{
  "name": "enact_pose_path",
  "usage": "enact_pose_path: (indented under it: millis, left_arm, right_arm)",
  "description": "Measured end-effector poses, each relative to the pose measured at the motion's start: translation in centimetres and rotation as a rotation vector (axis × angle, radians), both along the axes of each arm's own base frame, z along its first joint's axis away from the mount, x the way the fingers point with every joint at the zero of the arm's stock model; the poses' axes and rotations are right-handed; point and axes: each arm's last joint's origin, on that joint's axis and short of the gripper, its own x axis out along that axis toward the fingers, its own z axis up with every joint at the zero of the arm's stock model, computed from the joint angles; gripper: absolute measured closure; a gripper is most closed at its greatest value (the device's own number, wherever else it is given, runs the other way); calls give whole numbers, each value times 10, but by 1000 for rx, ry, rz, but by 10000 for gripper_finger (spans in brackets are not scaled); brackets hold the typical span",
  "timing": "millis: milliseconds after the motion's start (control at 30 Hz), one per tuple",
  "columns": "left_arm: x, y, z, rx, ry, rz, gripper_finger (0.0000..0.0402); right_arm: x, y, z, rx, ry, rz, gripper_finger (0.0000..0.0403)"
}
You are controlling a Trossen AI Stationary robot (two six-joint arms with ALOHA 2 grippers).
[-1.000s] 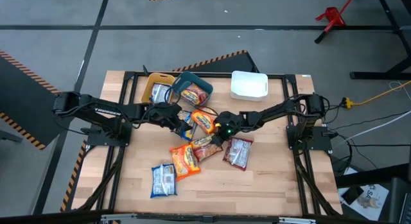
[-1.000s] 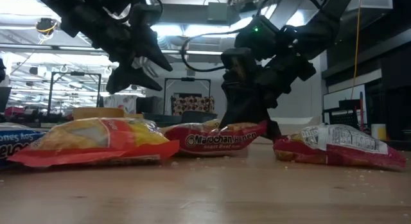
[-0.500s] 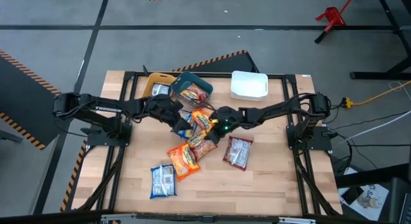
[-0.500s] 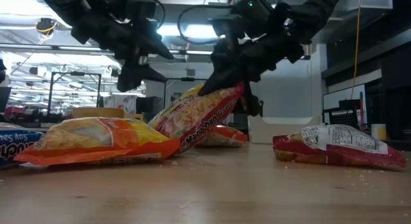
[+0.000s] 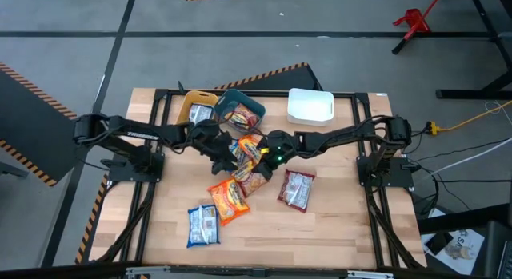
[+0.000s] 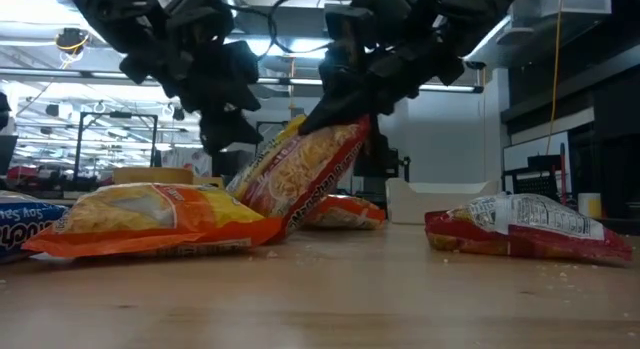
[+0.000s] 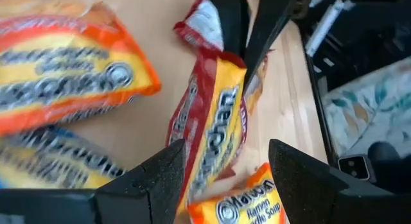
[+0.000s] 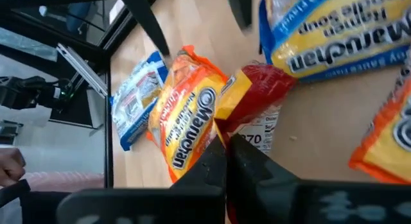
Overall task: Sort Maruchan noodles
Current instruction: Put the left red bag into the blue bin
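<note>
Overhead shot is evenly lit and pretty flat, soft small shadows under the arms on the wooden table (image 5: pixel 320 231), nothing blown out. Low view is heavily backlit: ceiling lights (image 6: pixel 290 84) in the room behind glare hard, so both arms go near-silhouette, and the near tabletop is a soft blur. Left wrist view is bright but smeary, the orange packet (image 7: pixel 64 63) is streaked with motion blur. Right wrist view is sharper mid-frame, with shiny highlights on the wrappers and its own fingers (image 8: pixel 218 169) out of focus.

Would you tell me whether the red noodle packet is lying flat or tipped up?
Tipped up: the right gripper pinches the red packet's top edge.
</note>
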Motion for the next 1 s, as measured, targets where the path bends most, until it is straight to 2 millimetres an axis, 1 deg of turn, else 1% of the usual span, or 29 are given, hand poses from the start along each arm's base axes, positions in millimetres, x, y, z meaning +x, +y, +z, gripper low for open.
enact_pose_path:
  millis: [100,233,367,567,700,867,1000]
  left_arm:
    - [5,-1,-3,39,-39,-32,185]
    - [8,0,0,112,-108,-60,185]
    - [8,0,0,152,-116,-88,185]
    - [13,1,-13,145,-74,-85,185]
    - [17,2,-27,125,-35,-102,185]
    - [25,1,-33,80,-87,-144,185]
    - [31,1,-34,33,-151,-181,185]
  right_arm:
    - [2,0,3,-18,-12,10,403]
    - [1,0,3,-40,-5,16,403]
    - [1,0,3,-50,-6,23,403]
    - [1,0,3,-63,-12,32,403]
    - [2,0,3,-67,-17,35,403]
    - [2,0,3,-77,-25,46,403]
    - [2,0,4,-81,-33,53,403]
